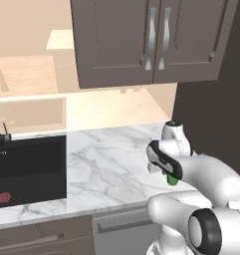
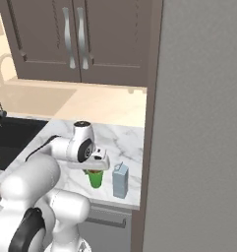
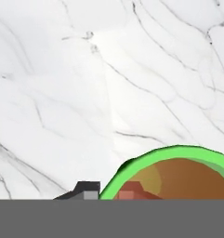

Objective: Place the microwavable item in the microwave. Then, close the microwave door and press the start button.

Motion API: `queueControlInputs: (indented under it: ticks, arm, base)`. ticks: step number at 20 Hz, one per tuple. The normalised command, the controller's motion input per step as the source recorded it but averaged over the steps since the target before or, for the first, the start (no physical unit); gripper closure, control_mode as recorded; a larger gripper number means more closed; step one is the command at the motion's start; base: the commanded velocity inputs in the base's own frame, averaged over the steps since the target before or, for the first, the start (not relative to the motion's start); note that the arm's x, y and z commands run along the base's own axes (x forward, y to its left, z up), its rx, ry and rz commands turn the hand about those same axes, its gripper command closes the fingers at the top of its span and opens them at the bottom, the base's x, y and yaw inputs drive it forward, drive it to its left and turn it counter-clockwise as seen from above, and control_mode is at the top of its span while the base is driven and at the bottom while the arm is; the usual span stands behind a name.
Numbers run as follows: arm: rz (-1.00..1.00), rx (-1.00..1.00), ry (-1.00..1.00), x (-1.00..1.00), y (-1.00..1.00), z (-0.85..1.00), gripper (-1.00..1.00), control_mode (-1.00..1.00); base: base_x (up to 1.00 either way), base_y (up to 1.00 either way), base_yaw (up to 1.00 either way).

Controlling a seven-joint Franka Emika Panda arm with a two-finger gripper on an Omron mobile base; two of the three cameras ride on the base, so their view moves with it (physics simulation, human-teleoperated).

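Reaching low over the marble counter, the arm covers most of a green cup near the counter's front right edge in the left base view; a black sink sits at the left end and dark cabinets hang above.

Right base view: gripper comes down onto the cup, which stands upright near the front edge, just beside a grey carton to its right. A tall grey panel borders the counter's right end.

Hand view: cup rim and brown liquid show at the bottom; one dark fingertip sits just outside the rim. Jaws pressed together, apparently pinching the cup wall.
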Motion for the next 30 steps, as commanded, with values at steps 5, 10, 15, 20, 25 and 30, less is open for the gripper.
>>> queueControlInputs:
  ticks: [5, 10, 15, 20, 25, 30]
  arm:
    - [0.00, -0.01, -0.11, -0.16, 0.47, 0.43, 1.00, -1.00]
    - [0.05, -0.07, -0.20, -0.46, 0.57, 1.00, 1.00, -1.00]
    - [0.01, -0.07, -0.11, -0.48, 0.57, 1.00, 1.00, -1.00]
    - [0.00, -0.02, -0.03, -0.19, 0.12, 0.73, 1.00, -1.00]
    - [0.00, 0.01, 0.01, -0.01, -0.16, 0.04, 1.00, -1.00]
    - [0.00, 0.00, 0.03, -0.04, 0.03, -0.11, 1.00, 1.00]
  base:
    - [0.00, 0.00, 0.00]
    - [0.00, 0.00, 0.00]
    - [0.00, 0.00, 0.00]
    - [0.00, 0.00, 0.00]
    - [0.00, 0.00, 0.00]
    - [-0.18, 0.05, 0.00]
